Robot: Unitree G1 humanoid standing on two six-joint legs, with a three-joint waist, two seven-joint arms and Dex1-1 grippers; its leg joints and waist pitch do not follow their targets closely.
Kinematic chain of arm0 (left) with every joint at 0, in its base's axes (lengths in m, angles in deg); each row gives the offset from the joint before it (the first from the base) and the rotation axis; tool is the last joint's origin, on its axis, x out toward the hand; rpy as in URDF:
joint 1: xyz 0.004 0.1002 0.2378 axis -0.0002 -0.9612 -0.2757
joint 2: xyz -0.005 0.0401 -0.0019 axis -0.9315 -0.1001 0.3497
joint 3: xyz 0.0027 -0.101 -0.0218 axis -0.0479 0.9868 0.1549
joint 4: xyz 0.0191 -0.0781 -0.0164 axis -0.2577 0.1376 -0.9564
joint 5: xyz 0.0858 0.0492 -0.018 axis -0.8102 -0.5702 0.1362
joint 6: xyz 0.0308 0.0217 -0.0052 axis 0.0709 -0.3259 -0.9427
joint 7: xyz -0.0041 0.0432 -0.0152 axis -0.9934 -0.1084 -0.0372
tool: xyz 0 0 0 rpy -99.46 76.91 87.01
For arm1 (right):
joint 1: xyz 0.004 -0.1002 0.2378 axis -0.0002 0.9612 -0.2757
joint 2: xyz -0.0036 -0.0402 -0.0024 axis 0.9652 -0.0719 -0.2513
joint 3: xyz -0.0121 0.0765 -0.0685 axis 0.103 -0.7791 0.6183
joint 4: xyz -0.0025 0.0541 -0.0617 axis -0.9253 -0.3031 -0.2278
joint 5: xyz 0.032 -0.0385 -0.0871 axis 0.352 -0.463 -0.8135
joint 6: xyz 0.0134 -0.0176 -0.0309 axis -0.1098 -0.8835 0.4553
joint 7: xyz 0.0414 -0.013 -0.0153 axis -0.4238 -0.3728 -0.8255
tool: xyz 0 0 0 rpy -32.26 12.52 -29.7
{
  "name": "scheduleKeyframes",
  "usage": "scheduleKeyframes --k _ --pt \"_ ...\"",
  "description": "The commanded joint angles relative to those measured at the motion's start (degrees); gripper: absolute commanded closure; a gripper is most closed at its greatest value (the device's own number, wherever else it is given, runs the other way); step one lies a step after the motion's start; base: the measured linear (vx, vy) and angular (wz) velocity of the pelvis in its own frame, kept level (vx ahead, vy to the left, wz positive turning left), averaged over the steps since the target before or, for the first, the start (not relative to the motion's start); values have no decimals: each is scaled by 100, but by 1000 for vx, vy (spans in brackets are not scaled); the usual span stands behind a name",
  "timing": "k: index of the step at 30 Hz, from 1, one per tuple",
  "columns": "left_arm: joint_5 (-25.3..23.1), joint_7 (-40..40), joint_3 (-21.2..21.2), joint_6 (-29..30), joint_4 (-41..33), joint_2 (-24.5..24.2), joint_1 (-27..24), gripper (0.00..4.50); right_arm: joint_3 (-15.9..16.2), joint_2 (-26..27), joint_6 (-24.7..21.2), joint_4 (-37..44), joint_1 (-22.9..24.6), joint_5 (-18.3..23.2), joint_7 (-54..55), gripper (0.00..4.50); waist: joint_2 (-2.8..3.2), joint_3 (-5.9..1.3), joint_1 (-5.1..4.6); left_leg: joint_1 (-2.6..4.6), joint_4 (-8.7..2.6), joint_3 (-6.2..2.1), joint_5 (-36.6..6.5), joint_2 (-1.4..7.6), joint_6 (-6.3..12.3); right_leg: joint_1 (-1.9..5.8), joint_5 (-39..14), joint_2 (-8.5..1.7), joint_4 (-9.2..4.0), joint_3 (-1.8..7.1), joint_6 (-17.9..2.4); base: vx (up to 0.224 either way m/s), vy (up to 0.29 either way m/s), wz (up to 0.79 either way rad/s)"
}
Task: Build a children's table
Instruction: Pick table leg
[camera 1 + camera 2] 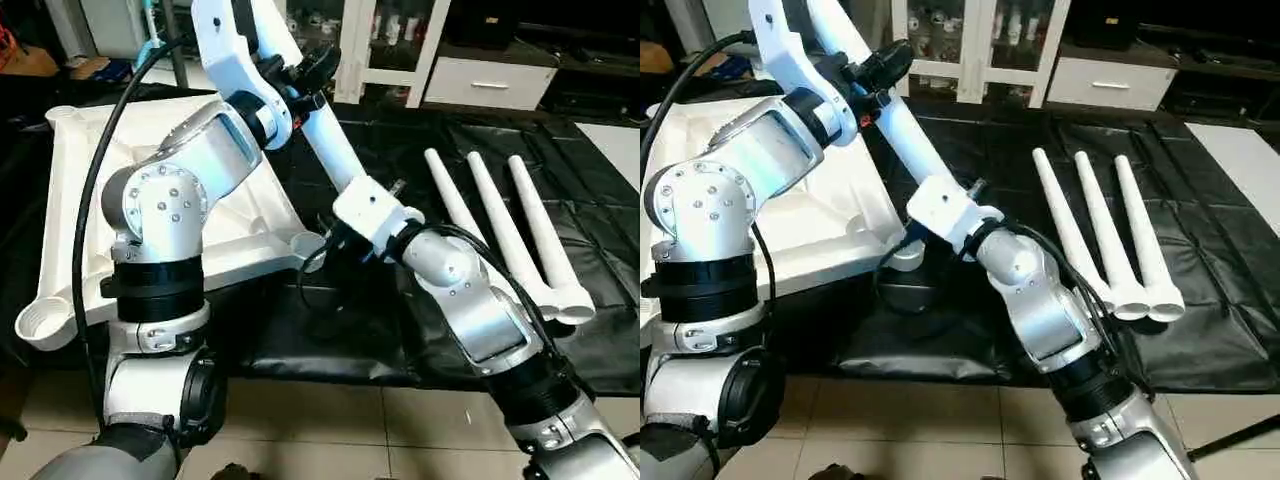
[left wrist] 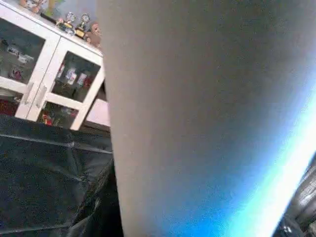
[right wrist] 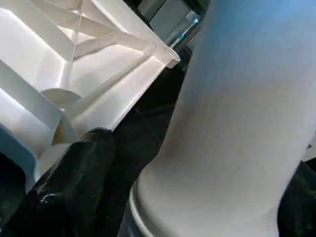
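The upturned table top (image 1: 90, 200) lies at frame left. The left hand (image 1: 312, 68), upper centre, grips a slanting leg (image 1: 335, 150); the right hand (image 1: 335, 245), fingers spread, straddles its lower end. Three legs (image 1: 500, 230) lie right.

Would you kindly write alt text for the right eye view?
Both silver arms meet at a white leg held tilted in the air near the upturned tabletop. Three more legs lie side by side on the black mat.

Head pair overhead; wrist cameras close-up.
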Motion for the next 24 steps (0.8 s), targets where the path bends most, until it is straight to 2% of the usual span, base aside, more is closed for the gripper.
scheduleKeyframes --k 1,5,6,10,18,20,21,22,23,24 --pt "83 -117 -57 76 -153 -9 27 280 -79 -3 -73 -11 -29 15 -103 84 29 -439 -11 144 -387 -54 -644 168 -261 245 221 -305 -357 181 -1163 0 0 0" --pt "102 -140 -71 97 -173 -31 19 280 -80 0 -71 -35 -23 50 -134 114 34 -440 -2 148 -387 -53 -622 171 -259 239 264 -304 -354 181 -1171 0 0 0" --pt "106 -144 -70 102 -178 -33 18 280 -78 3 -77 -25 -16 56 -147 121 58 -444 1 153 -385 -57 -624 172 -266 239 277 -305 -347 180 -1179 0 0 0" --pt "94 -168 -79 113 -183 -45 18 280 -83 17 -90 2 7 87 -198 157 41 -442 -1 147 -388 -55 -621 170 -266 246 311 -305 -351 179 -1193 0 0 0" --pt "79 -351 -116 109 -180 -100 25 280 -160 18 -76 87 41 196 -339 165 48 -440 2 150 -393 -58 -662 173 -269 243 265 -307 -355 179 -1193 0 0 0" --pt "121 -487 -155 133 -202 -144 13 224 -201 9 -49 138 60 292 -419 165 48 -443 2 151 -393 -57 -652 173 -260 244 270 -309 -350 180 -1189 0 0 0" --pt "137 -505 -149 130 -203 -140 11 210 -206 9 -49 143 62 302 -425 167 47 -446 5 156 -391 -55 -654 171 -249 245 279 -307 -351 179 -1188 0 0 0" --pt "381 -864 -133 164 -267 -168 -43 208 -331 19 -54 258 114 550 -576 168 48 -441 21 153 -388 -50 -648 169 -226 246 291 -318 -352 185 -1223 0 0 0" --pt "417 -940 -145 188 -286 -194 -59 208 -361 22 -58 286 127 609 -609 168 46 -444 19 148 -393 -53 -645 176 -220 250 310 -320 -343 184 -1248 0 0 0" --pt "399 -1129 -215 142 -324 -273 -119 189 -432 17 -64 370 171 780 -731 169 48 -445 16 151 -395 -53 -638 180 -214 243 349 -311 -343 176 -1279 0 0 0"
